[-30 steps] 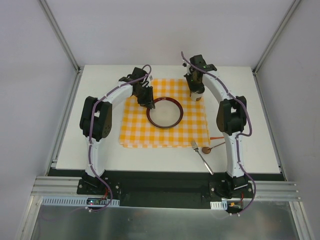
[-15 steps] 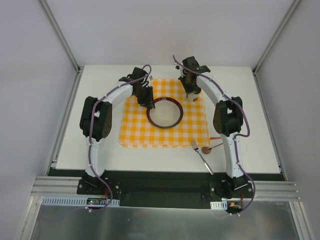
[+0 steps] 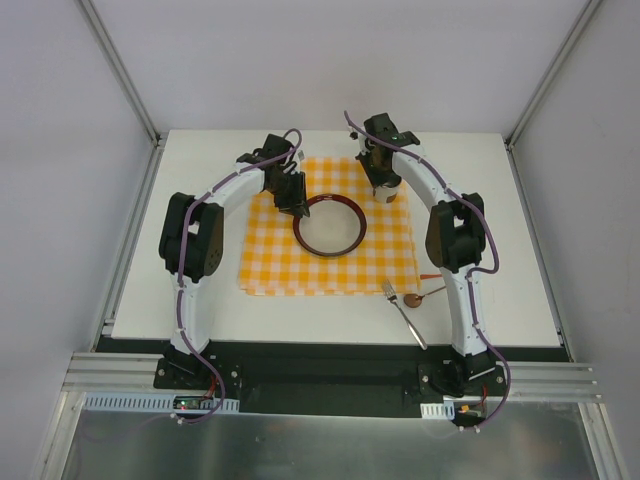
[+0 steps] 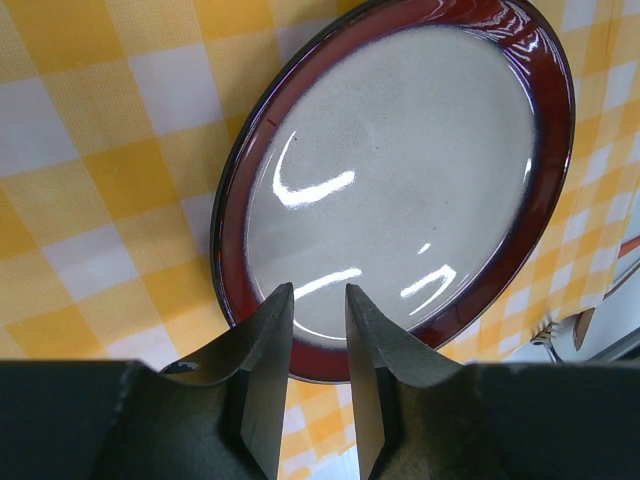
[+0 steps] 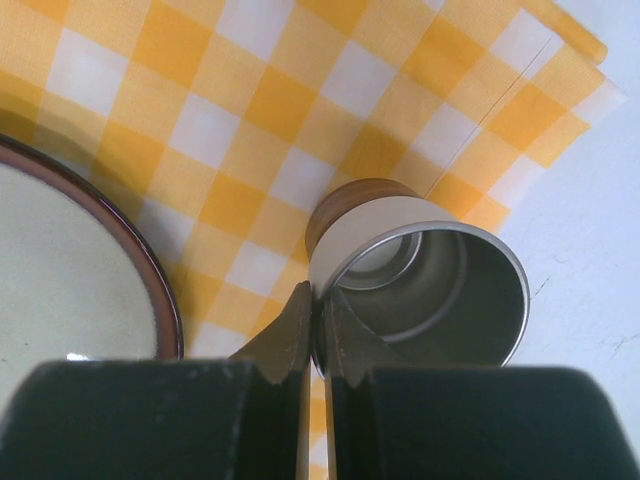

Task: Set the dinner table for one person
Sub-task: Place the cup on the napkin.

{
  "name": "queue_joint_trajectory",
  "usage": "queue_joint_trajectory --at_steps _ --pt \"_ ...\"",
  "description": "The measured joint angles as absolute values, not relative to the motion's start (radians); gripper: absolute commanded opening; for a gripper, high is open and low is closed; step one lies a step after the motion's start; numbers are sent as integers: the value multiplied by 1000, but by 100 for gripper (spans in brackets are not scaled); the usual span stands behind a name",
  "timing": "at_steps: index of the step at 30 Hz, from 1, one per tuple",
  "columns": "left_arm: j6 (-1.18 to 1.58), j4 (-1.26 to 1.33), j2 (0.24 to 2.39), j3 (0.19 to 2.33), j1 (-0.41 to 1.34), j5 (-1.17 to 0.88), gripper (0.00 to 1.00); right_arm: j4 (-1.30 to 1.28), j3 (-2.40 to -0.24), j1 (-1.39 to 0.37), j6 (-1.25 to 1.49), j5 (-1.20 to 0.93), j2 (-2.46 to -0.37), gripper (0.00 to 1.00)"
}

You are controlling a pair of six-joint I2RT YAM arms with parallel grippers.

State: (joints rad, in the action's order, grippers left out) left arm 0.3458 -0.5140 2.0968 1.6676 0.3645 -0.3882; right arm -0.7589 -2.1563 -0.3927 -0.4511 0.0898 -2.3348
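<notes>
A white table fills the scene from above, with two arms bolted at its near edge. An orange-and-white checked cloth lies at the table's centre. A red-rimmed plate sits flat on the cloth. The left gripper hovers at the plate's far-left rim, jaws slightly parted, gripping nothing. A metal cup stands at the cloth's far right corner – the right gripper pinches its wall, one finger inside, one outside. A fork and a spoon lie just beside each other on the bare table – off the cloth's near right corner.
</notes>
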Motion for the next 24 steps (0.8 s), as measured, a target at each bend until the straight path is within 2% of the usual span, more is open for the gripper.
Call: queue_joint_trajectory --at_steps 2,3,5,7,9,13,17,24 --pt "345 -514 2097 1668 364 -388 32 -758 -2156 -393 -455 90 -2335 1" --pt "345 -514 2097 1668 364 -388 33 -758 -2156 -393 -456 90 -2335 12" --pt "345 -514 2097 1668 364 -388 35 -757 -2156 -393 -458 92 -2335 23" --pt "345 -514 2097 1668 364 -389 36 -750 -2155 -393 -463 98 -2335 40" --pt "345 -514 2097 1668 364 -388 38 -744 -2147 -393 -464 105 -2335 49" --pt "345 -514 2094 1668 364 -389 41 -729 -2114 -393 -465 133 -2330 54" --pt "345 -514 2073 1666 364 -389 41 -730 -2059 -398 -465 170 -2293 56" --pt "345 -512 1954 1639 364 -392 41 -706 -1981 -426 -457 216 -2086 58"
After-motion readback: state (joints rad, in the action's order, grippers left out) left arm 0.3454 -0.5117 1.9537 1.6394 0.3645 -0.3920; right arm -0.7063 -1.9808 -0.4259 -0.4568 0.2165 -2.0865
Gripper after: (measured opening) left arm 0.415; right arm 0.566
